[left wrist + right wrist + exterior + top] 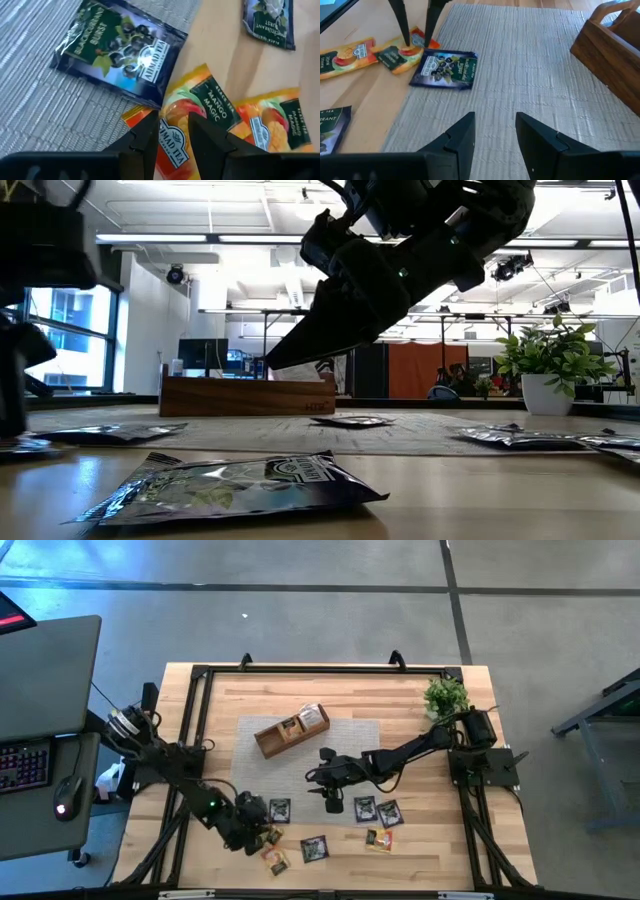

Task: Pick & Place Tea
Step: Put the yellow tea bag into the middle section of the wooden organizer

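Note:
Several flat tea sachets lie on the table's near half. My left gripper (256, 827) (174, 137) points down, open, with a finger on each side of one end of a yellow-red mango sachet (200, 107). A second mango sachet (270, 125) lies beside it, and a dark blackcurrant sachet (117, 50) (445, 70) lies flat on the grey mat's edge. My right gripper (333, 798) (495, 130) hovers open and empty over the grey mat (350, 755). More dark sachets (376, 810) lie to its right. My left gripper comes at the mango sachet's end (175, 145) from above, pointing down, one open finger on either side of it. The sachet lies flat, partly on the wood and partly on the mat's edge. I cannot tell whether the fingertips (408, 44) touch it.
The brown wooden compartment tray (290, 730) (610, 40) stands on the mat's far left part with sachets in it. A small potted plant (445, 695) (550, 370) sits at the far right corner. A black frame runs along the table's edges. A desk with a keyboard stands to the left.

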Controlling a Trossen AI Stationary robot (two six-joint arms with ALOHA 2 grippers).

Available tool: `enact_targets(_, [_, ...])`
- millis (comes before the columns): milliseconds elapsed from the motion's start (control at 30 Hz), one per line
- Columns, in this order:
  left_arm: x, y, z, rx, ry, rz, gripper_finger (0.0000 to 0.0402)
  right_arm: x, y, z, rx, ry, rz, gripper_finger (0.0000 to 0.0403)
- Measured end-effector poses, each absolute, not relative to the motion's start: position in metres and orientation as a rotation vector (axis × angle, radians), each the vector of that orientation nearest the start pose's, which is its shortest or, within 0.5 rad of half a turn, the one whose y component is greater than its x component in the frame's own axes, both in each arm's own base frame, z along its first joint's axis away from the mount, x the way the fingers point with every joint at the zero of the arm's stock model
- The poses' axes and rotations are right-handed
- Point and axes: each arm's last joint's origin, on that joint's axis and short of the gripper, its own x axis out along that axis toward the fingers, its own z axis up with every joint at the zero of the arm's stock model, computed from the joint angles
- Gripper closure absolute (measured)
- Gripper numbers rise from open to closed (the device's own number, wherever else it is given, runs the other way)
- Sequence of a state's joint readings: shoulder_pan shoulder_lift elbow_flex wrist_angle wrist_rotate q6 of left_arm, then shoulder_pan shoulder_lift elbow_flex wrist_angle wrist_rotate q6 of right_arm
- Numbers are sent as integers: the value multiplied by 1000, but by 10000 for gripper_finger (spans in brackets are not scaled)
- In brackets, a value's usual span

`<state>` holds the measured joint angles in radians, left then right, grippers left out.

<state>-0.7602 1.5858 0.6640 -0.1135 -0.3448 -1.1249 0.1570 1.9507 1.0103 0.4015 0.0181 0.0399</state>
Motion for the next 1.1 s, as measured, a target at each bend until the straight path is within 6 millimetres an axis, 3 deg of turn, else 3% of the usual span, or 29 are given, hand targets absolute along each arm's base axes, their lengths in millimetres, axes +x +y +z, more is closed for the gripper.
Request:
enact_targets(267, [237,-177,166,-291,979,0,293,389,61,137,-1,539,133,265])
enact_targets(467, [238,-169,182,-252,1160,58,293,388,72,139,-56,512,274,265])
enact_targets(667, [236,-169,174,-429,1188,142,293,388,109,130,-335,376,426,265])
enact_targets(800, [235,-169,161,-498,1205,199,293,395,127,130,-402,298,440,265])
enact_targets(1100, [244,-178,132,-530,1184,192,293,431,148,127,-425,456,490,265])
